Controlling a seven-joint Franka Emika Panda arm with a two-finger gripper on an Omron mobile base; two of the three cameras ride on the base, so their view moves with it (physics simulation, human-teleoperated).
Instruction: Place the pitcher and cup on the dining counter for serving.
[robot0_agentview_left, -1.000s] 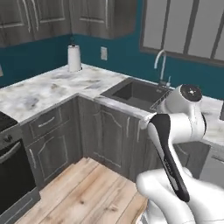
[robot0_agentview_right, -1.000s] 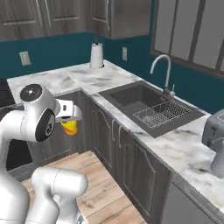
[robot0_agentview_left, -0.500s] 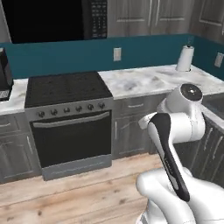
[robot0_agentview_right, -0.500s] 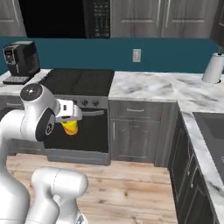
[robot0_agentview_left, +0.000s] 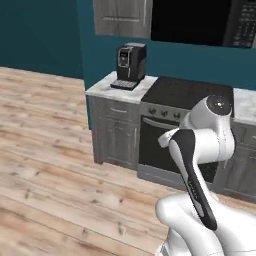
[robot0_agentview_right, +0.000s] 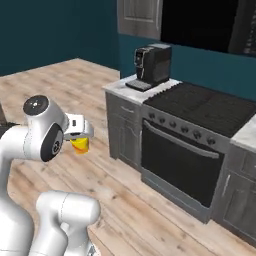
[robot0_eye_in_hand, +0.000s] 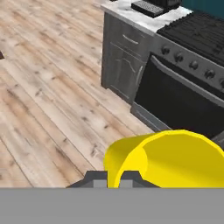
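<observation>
Carrying the yellow cup (robot0_eye_in_hand: 166, 157) with the jaws of the gripper (robot0_agentview_right: 80, 141) clamped on its rim, held out over the wooden floor (robot0_agentview_left: 55, 165) near the oven (robot0_agentview_right: 180, 165), the robot must next, I judge, find the dining tabletop.

My arm is folded close over my base, elbow raised high, forearm reaching forward and slightly down toward the oven (robot0_agentview_right: 182, 162), well short of it. My gripper (robot0_agentview_right: 82, 136) hangs higher than the oven's door. My fingers (robot0_eye_in_hand: 127, 176) are clamped tight on the rim of the cup (robot0_eye_in_hand: 168, 159), which is carried clear of the floor.
</observation>
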